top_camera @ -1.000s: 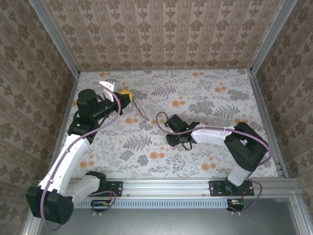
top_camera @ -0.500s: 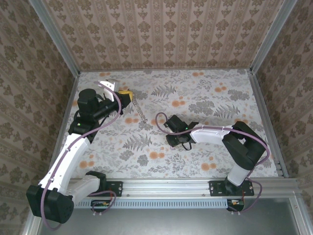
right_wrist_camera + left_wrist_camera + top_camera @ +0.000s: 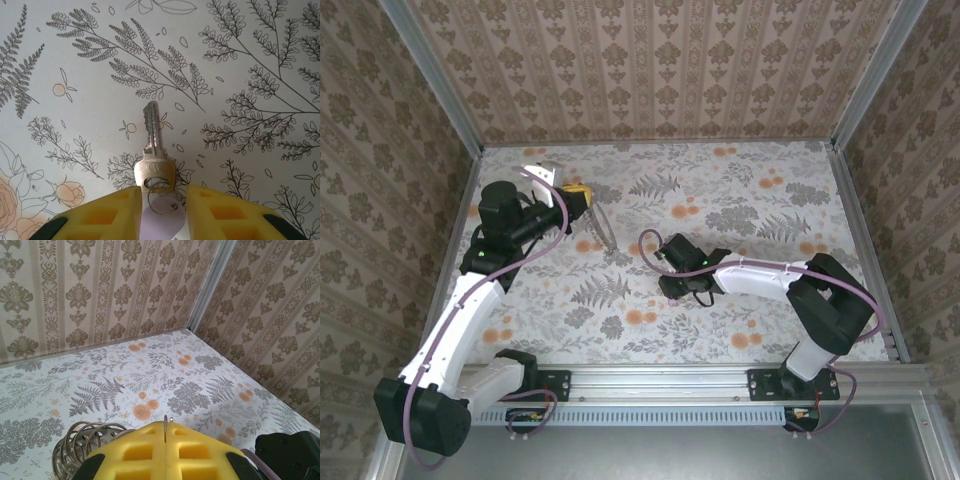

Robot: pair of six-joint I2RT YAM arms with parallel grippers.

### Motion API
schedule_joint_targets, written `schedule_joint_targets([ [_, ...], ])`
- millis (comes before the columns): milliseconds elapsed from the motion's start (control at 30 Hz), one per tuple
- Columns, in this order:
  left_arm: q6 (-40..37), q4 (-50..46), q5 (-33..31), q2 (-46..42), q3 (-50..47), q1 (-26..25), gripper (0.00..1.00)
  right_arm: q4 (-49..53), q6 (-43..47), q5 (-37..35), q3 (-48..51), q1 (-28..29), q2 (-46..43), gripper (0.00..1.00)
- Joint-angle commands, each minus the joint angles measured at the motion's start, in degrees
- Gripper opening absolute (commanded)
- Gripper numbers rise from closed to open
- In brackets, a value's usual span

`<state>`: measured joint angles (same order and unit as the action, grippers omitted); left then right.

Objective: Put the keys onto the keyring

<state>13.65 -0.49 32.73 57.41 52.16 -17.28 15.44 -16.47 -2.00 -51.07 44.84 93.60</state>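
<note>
My left gripper [image 3: 584,199] is raised over the far left of the table, its yellow pads shut on the thin wire of the keyring [image 3: 165,421]. The keyring [image 3: 601,226] hangs from it towards the table, with the keys [image 3: 608,238] strung along it like a jagged chain. In the left wrist view, wire loops with silvery pieces [image 3: 80,442] sit left of the pads. My right gripper [image 3: 162,192] is open and low over the table. A single silvery-beige key [image 3: 152,150] lies just beyond its fingertips. The key's small ring [image 3: 161,198] and lilac tag [image 3: 162,222] lie between the fingers.
The floral table cover [image 3: 740,210] stretches to the back and right, and patterned walls close in three sides. A metal rail [image 3: 660,380] runs along the near edge by the arm bases. The right arm [image 3: 760,272] lies low across the centre right.
The keyring with its chain of keys still hangs from the left gripper, about as long and in about the same place as before. The right arm's elbow has shifted slightly right; its gripper stays over the key.
</note>
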Motion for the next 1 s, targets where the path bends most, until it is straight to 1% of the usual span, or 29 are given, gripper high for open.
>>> schedule_joint_targets([
  [0, -1.5, 2.2, 0.1, 0.0, 2.2, -0.3, 0.00, 2.2, 1.1, -0.6, -0.1, 0.5, 0.3, 0.31],
  [367, -1.3, 2.2, 0.3, 0.5, 2.5, -0.3, 0.00, 3.5, 0.1, 0.0, -0.9, 0.6, 1.4, 0.30],
  [500, -1.4, 2.2, 0.3, 0.7, 2.7, -0.3, 0.00, 4.1, -0.7, 0.3, -0.8, 0.7, 1.4, 0.27],
  [633, -1.5, 2.3, 0.2, 0.9, 2.9, -0.3, 0.00, 3.7, -1.5, 1.2, 0.0, 0.9, 0.8, 0.27],
  [967, -1.5, 2.3, 0.2, 0.8, 2.5, -0.3, 0.00, 3.0, -3.0, 2.1, 0.1, 3.8, 0.4, 0.26],
])
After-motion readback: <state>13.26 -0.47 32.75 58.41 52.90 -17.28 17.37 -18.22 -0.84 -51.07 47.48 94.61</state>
